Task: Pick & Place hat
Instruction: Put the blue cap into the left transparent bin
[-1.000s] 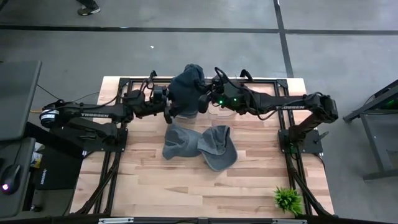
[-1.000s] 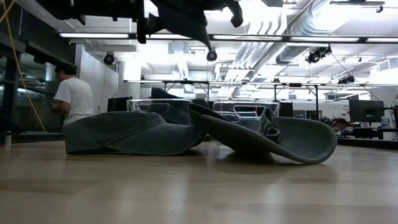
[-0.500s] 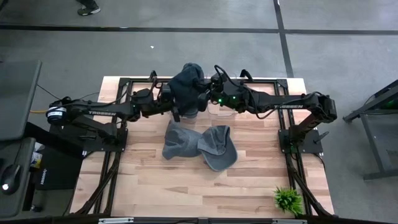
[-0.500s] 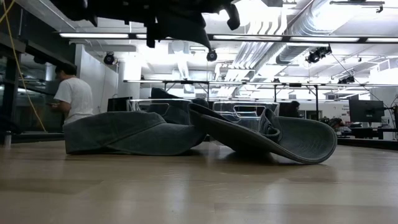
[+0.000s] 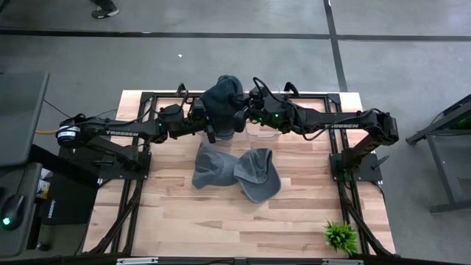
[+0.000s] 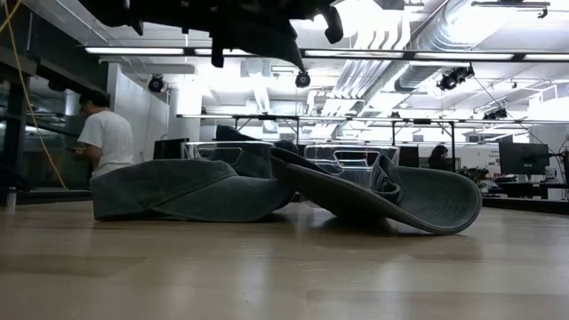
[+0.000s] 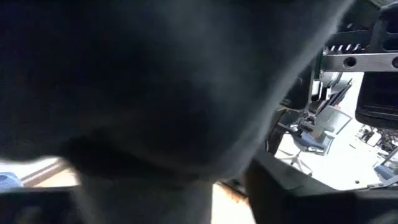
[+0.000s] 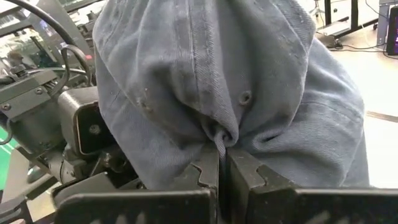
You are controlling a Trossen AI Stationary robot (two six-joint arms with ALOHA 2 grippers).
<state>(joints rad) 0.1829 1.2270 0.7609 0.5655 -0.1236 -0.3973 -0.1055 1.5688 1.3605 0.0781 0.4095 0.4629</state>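
Note:
A blue-grey hat (image 5: 221, 99) hangs in the air over the table's far middle, between my two arms. My right gripper (image 8: 222, 163) is shut on it, coming from the table's right side. My left gripper (image 5: 207, 126) is level against the hat's left side, and dark cloth (image 7: 155, 87) fills the left wrist view. Two more blue-grey hats lie on the wood below. One hat (image 5: 213, 168) lies flattened, and the other hat (image 5: 259, 175) lies beside it with its brim toward the near edge. My right gripper pinches a gathered fold of the hat's crown (image 8: 219, 138) between its two fingers, beside a small eyelet (image 8: 245, 98). The fingers come about level from the table's right side. The hat is lifted clear of the table, and its cloth bulges out above and around the fingertips.
A clear bin (image 5: 266, 131) stands on the table under my right arm, behind the two lying hats (image 6: 178, 191). A small green plant (image 5: 340, 235) is at the near right corner. Black frame rails (image 5: 340, 184) run along both sides. A person (image 6: 105, 133) stands beyond the table.
My left gripper has moved toward the table's right edge, up against the left side of the held hat. The hat and my right gripper have stayed where they were.

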